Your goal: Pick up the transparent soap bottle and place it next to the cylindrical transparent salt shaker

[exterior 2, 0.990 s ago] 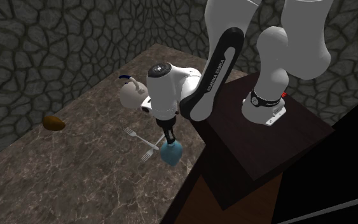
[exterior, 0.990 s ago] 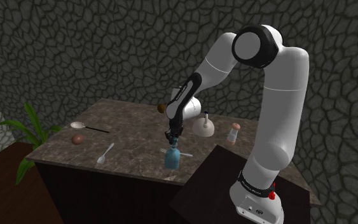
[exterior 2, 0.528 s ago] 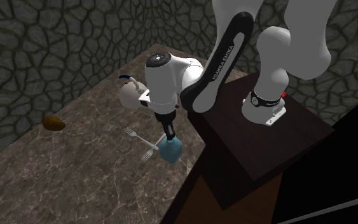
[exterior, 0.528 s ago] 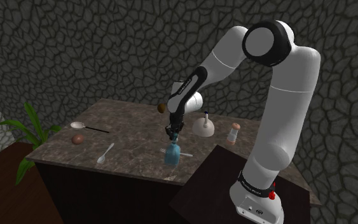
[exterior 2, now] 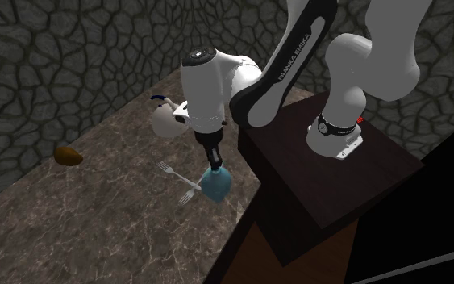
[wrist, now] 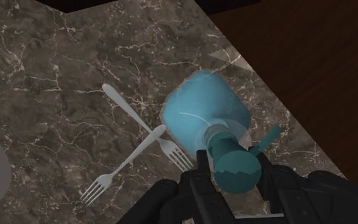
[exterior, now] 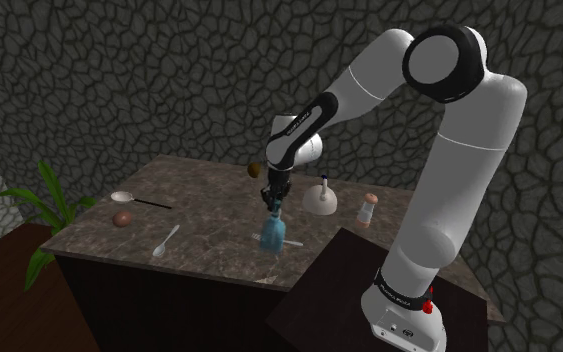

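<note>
Up she's coming: the arm's elbow is riding higher than a second ago, and the soap bottle [wrist: 203, 111] is lifting off the worktop [exterior: 209, 190] with it. Its base is now hanging just clear of the two crossed forks [wrist: 153, 135]. The gripper [wrist: 233, 168] is pointing straight down, and its fingers [wrist: 201, 175] are pinching the narrow neck right under the teal cap. That looks like the sensible hold, since the translucent blue body is far too wide for them, and hanging by the neck is keeping the bottle upright and ready to go down on its base. Now the target: the salt shaker [exterior: 369, 210], pale and pinkish, is standing well apart from the bottle, off toward the shoulder view's right. A white round jug [exterior: 320, 199] is sitting between the two, nearer the shaker, so the carry will probably need to pass over or around it. Everything else is lying farther from the shaker than the bottle is: a small spoon [exterior: 166, 240], a ladle [exterior: 134, 199] and a brown lump [exterior: 122, 217]. The dark stand [exterior: 339, 290] is butting up just beside the shaker. The worktop is showing brown veined marble, a grey cobbled stone wall [exterior: 119, 80] is running behind it, and a green plant [exterior: 49, 200] is leaning in at the end farthest from the shaker.
</note>
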### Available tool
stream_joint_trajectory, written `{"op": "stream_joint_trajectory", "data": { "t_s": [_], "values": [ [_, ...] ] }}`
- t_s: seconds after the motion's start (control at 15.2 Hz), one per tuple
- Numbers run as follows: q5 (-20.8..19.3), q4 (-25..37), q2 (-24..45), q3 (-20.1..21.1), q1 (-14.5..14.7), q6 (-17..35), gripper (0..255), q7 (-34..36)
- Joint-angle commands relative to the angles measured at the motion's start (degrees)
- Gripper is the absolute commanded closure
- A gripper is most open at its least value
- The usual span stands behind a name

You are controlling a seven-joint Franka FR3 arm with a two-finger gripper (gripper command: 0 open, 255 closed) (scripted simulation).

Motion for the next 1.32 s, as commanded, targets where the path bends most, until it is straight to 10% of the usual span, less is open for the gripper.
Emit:
{"op": "stream_joint_trajectory", "data": {
  "t_s": [0.0, 1.25],
  "values": [
    [-0.53, 0.33, -1.46, -0.10, -0.03, -1.76, 255, 0.40],
    [-3.43, 5.17, -12.43, 0.00, -0.35, -17.42, 255, 3.02]
  ]
}}
